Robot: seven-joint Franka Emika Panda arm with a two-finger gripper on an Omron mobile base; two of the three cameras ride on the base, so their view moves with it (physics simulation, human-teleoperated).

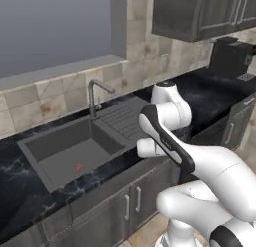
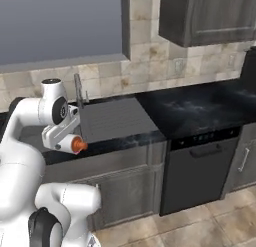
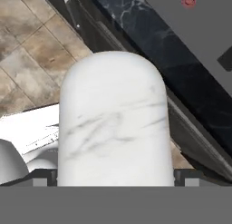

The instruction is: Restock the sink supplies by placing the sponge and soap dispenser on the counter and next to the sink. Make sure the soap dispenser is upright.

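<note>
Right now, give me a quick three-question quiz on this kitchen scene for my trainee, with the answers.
1. True or false: the soap dispenser stands upright on the counter.
2. What is in the gripper? A: a cup. B: the soap dispenser. C: nothing.
3. Fill in: the faucet rises at the back edge of the ____.
Key: 1 false, it lies tilted in the gripper, off the counter; 2 B; 3 sink.
</note>
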